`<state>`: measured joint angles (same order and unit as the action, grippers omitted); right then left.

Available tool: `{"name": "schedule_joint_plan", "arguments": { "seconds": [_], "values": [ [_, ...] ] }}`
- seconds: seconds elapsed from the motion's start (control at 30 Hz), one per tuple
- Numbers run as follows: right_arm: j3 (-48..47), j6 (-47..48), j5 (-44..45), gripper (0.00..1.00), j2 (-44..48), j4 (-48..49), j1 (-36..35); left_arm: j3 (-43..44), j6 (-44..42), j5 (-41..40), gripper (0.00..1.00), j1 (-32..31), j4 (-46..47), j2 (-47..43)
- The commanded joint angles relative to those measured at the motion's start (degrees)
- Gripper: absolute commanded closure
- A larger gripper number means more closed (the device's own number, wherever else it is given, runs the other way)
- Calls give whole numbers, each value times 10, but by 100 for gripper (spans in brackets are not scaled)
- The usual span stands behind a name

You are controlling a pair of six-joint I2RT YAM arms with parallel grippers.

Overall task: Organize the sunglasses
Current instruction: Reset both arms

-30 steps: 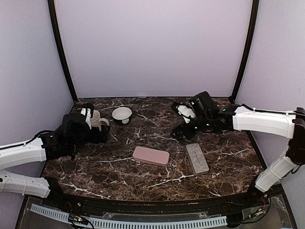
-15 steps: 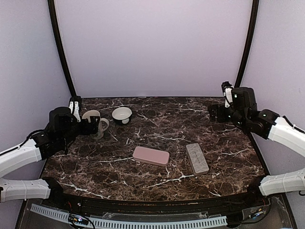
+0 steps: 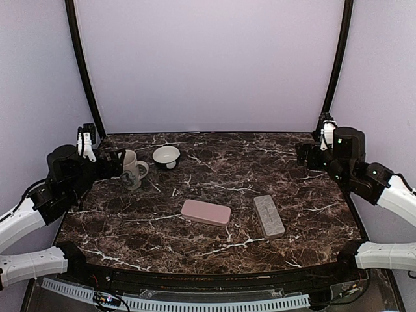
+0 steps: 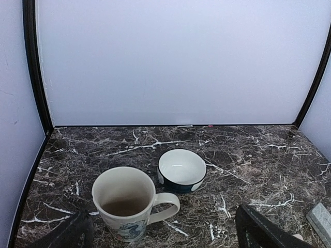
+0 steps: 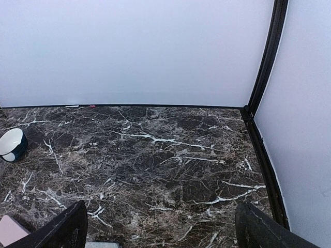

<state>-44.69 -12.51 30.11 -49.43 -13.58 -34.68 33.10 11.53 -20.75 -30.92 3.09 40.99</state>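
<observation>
No sunglasses show in any view; they are hidden or out of view. A closed pink case (image 3: 205, 212) lies mid-table with a closed grey case (image 3: 268, 215) to its right. My left gripper (image 3: 112, 162) hovers at the left edge, just left of the mug, open and empty. In the left wrist view its gripper (image 4: 165, 238) frames the mug, dark fingers (image 4: 261, 232) spread wide. At the right edge my right gripper (image 3: 304, 155) hangs open and empty over bare marble. Its wrist view shows that gripper (image 5: 163, 233) with fingers (image 5: 67, 227) far apart.
A cream mug (image 3: 132, 168) and a small dark bowl (image 3: 166, 156) with a white inside stand at the back left; both show in the left wrist view, mug (image 4: 126, 202), bowl (image 4: 181, 170). Black frame posts and lilac walls bound the marble table (image 3: 214, 172).
Both arms have drawn back outward. The right arm swung from the table's middle to the right edge; the left arm pulled away leftward from the mug. Both grippers stayed open.
</observation>
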Motion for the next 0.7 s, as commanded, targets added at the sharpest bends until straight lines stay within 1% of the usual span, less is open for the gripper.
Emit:
{"name": "schedule_joint_plan", "arguments": {
  "seconds": [0.0,0.67],
  "values": [
    [5,2,6,1,3,26,1,-8,-9,-9,3,1,-4,4],
    [8,3,-1,1,11,16,1,-9,-11,5,3,1,-3,10]
  ]
}}
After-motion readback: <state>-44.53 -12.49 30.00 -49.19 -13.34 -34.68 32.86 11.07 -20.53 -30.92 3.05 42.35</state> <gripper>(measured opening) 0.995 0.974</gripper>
